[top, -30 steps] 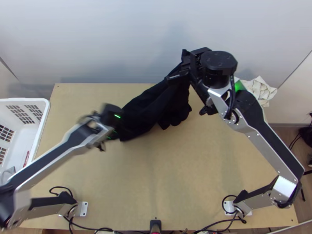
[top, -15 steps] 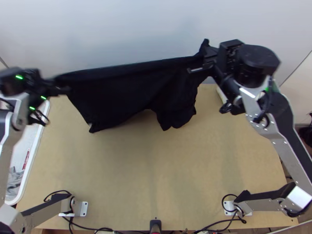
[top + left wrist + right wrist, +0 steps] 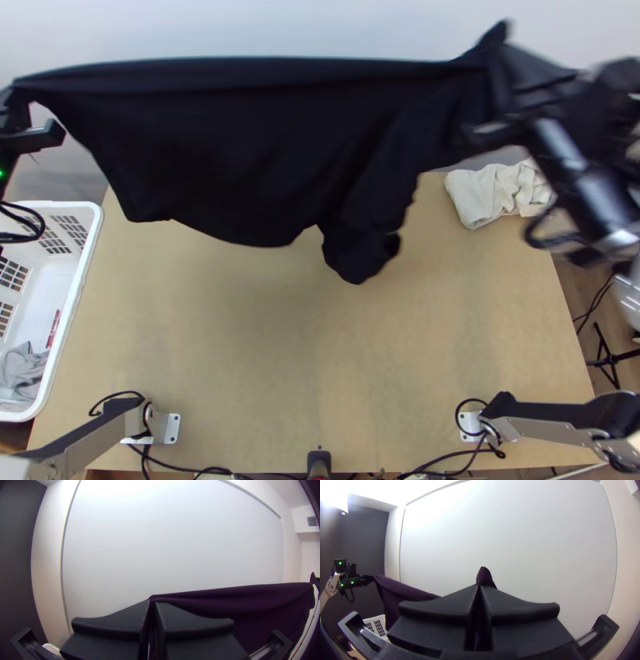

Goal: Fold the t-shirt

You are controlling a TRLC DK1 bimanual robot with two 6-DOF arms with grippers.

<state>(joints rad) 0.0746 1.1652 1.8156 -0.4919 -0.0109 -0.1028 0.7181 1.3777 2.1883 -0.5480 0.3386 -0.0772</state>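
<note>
The black t-shirt (image 3: 240, 152) hangs stretched between both grippers above the table's far part, its lower edge uneven, with a bunched part dangling near the middle. At the top view's left edge, my left gripper (image 3: 18, 120) holds one upper corner; in the left wrist view the left gripper (image 3: 152, 603) is closed on the cloth (image 3: 233, 603). At the upper right, my right gripper (image 3: 512, 96) is blurred, holding the other upper end. In the right wrist view the right gripper (image 3: 480, 588) is shut, and a tip of cloth (image 3: 484, 576) sticks out beyond it.
A white basket (image 3: 90, 256) with grey cloth (image 3: 24, 370) inside stands at the table's left. A crumpled whitish cloth (image 3: 492, 196) lies at the far right corner. Bare wood shows on the table (image 3: 320, 360) between the arm bases.
Both grippers have moved apart and toward the top of the picture, with the shirt between them. The shirt went from bunched to stretched wide, and the whitish cloth is more exposed.
</note>
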